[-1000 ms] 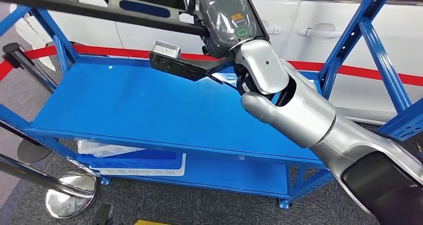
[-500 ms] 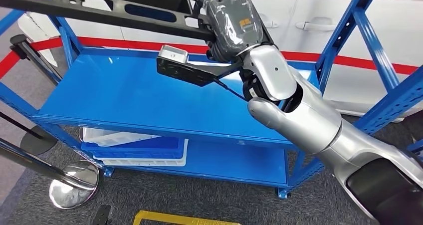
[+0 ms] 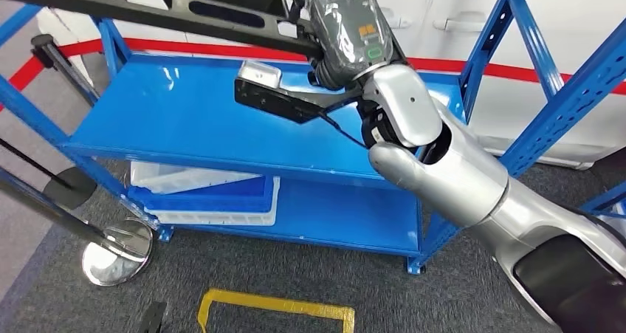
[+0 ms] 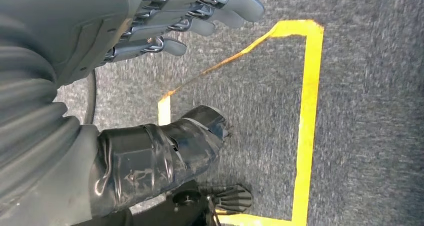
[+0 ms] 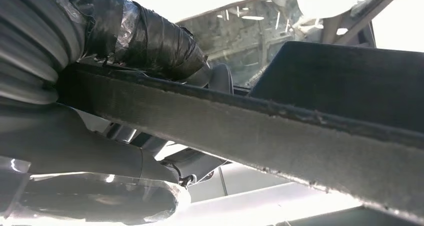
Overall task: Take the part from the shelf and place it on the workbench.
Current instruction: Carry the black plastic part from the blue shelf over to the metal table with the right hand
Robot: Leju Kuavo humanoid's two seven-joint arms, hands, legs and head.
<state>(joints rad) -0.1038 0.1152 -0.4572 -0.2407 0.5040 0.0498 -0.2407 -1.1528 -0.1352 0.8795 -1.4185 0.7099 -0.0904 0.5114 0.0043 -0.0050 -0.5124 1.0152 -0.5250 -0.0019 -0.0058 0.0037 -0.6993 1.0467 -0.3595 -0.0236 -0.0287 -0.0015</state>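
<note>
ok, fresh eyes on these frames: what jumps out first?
The right hand, raised high in the head view, grips a long black part that stretches across the top of the picture, lifted clear above the blue shelf. Behind the shelf stands a white car with a red barrier belt in front of it. The left hand hangs open over grey carpet marked with yellow tape.

The head view looks forward and down from high on the robot over the blue shelf (image 3: pixel 221 119) and the grey floor (image 3: pixel 310 285) with its yellow tape outline (image 3: pixel 273 307). The left wrist view looks down close past the left hand (image 4: pixel 165 20) at that same floor and tape. The right wrist view sits very close under the long black part (image 5: pixel 260 131), facing up.
</note>
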